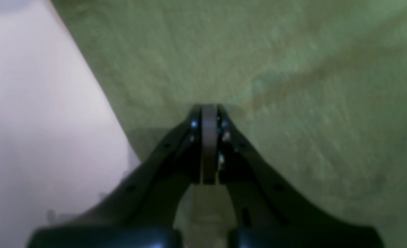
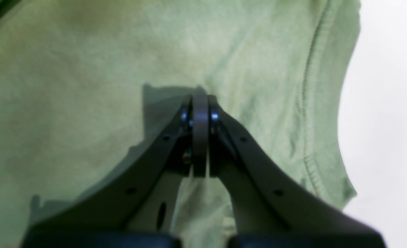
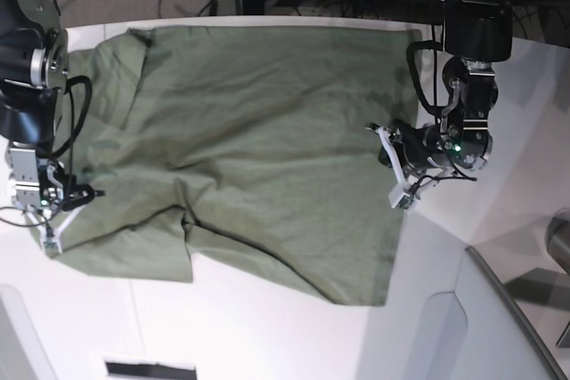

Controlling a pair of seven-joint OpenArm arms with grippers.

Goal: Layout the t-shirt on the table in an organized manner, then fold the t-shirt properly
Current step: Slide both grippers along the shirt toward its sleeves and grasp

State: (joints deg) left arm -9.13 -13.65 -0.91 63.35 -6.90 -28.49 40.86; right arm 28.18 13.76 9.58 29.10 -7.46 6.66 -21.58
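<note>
You have a plain olive-green t-shirt [image 3: 258,149], unpatterned, with same-coloured stitching along its hem, on a smooth white tabletop [image 3: 267,335]. Your left pincer [image 1: 209,110] and right pincer [image 2: 200,100] are both black with grey pads. A grey panel [image 3: 499,318] has a dark edge.

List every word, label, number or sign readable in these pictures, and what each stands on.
None can be read. The olive-green cotton t-shirt shows no print on its visible side, the white smooth table bears no marking, and both wrist views are too blurred for any fine text.
</note>
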